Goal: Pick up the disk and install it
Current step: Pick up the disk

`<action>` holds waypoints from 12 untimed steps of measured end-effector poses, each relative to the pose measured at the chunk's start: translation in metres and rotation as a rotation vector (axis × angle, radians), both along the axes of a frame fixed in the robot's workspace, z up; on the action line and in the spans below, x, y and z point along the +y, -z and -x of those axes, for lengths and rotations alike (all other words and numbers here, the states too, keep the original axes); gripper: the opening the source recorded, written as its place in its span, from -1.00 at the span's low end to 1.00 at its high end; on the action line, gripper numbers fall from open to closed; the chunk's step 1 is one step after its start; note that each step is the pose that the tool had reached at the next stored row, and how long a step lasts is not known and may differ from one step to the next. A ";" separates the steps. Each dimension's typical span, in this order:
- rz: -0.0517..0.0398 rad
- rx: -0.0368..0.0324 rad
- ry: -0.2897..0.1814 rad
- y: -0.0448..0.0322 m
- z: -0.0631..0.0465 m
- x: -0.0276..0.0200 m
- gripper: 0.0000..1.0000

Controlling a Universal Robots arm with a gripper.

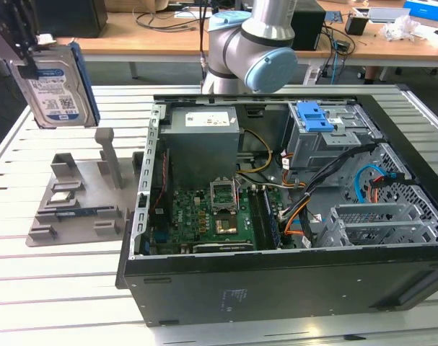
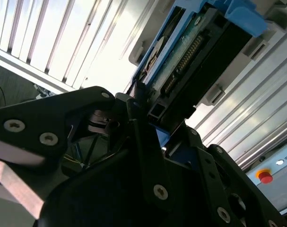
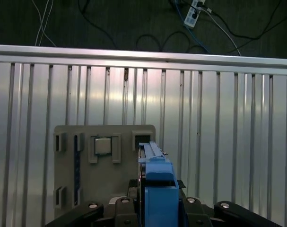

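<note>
Surface: a white slatted metal table (image 1: 60, 288); a wooden desk (image 1: 154, 40) with oddments is seen behind it in the exterior view; floor cables (image 3: 195, 19) are seen on dark ground beyond the table edge in the first wrist view.

Disk (image 1: 60, 86): silver, with a white-and-blue label and a blue carrier frame; held clear of the table, upright on edge, label turned towards the exterior camera; placed at the exterior view's far left, above the fixture plate and well apart from the case; its circuit-board face and connector are shown in the second wrist view.

Gripper (image 1: 16, 49): black; closed on the upper end of the disk, which is clamped across its thickness between the fingers (image 2: 148, 142).

Fixture plate (image 1: 78, 205): grey, moulded, laid flat on the table just beside the case; an upright post (image 1: 110, 155) is carried on it; a small silver square part (image 3: 103, 145) is seated in one pocket.

Computer case (image 1: 276, 288): black, laid on its side, opened; a grey power-supply box (image 1: 204, 140) with a white sticker, a green motherboard (image 1: 204, 220), a blue latch plate (image 1: 314, 115) and coloured wiring (image 1: 298, 216) are contained in it.

Robot arm (image 1: 251, 47): grey and light blue; seen behind the case.

Red button (image 2: 265, 176): seen on a pale housing in the second wrist view.
</note>
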State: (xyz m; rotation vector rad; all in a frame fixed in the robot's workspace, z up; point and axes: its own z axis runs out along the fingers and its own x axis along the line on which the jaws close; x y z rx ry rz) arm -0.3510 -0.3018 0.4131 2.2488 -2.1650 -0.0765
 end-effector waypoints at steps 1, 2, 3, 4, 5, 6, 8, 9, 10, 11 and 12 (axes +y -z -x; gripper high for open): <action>0.0000 -0.0001 0.000 -0.0025 0.000 0.0001 -0.27; 0.0000 0.0000 0.000 -0.0047 0.000 0.0002 -0.27; 0.0000 0.0001 0.000 -0.0061 0.000 0.0003 -0.27; 0.0000 -0.0001 0.000 -0.0091 0.000 0.0005 -0.27; 0.0000 -0.0001 0.000 -0.0127 0.000 0.0008 -0.27; -0.0001 -0.0001 0.000 -0.0169 0.000 0.0011 -0.27; 0.0000 -0.0001 0.000 -0.0210 0.000 0.0014 -0.27; -0.0001 -0.0001 0.000 -0.0232 0.000 0.0015 -0.27; 0.0000 0.0000 0.000 -0.0246 0.000 0.0016 -0.27; 0.0000 -0.0002 0.000 -0.0260 0.000 0.0017 -0.27; 0.0000 -0.0001 0.000 -0.0289 0.000 0.0019 -0.27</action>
